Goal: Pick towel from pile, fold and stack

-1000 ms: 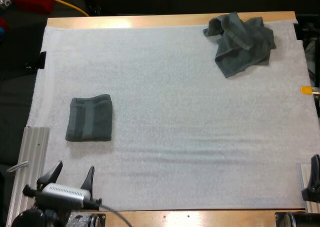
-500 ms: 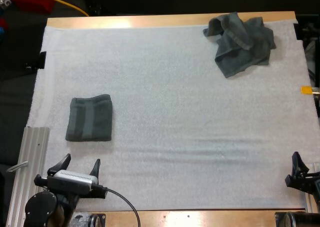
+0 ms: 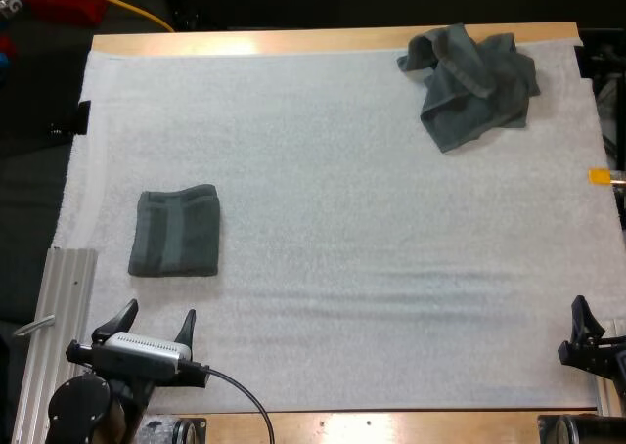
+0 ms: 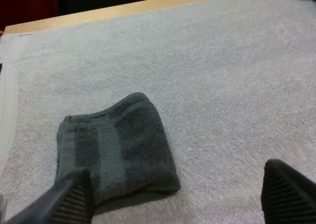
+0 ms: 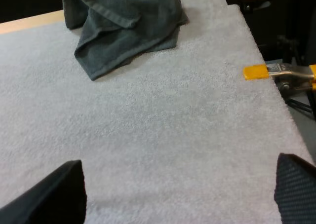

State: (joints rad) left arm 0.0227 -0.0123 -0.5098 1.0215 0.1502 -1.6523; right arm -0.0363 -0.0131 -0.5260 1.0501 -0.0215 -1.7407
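A crumpled dark grey-green towel (image 3: 474, 82) lies at the mat's far right corner; the right wrist view has this crumpled towel (image 5: 123, 24) well ahead of the fingers. A folded towel (image 3: 176, 232) rests flat on the left side of the mat. My left gripper (image 3: 156, 315) stands open at the front left edge, just short of the folded towel (image 4: 116, 147), its fingers wide apart with nothing between them (image 4: 176, 167). My right gripper (image 3: 595, 329) sits at the front right edge, open over bare mat (image 5: 178, 161).
The white mat (image 3: 342, 219) covers most of the wooden table (image 3: 293, 41). A ribbed metal rail (image 3: 64, 307) runs along the front left beside my left arm. An orange clip (image 5: 256, 72) sticks out at the mat's right edge.
My left gripper has moved slightly forward from the front edge. My right gripper has come in from the right edge and shows more. Both towels lie as before.
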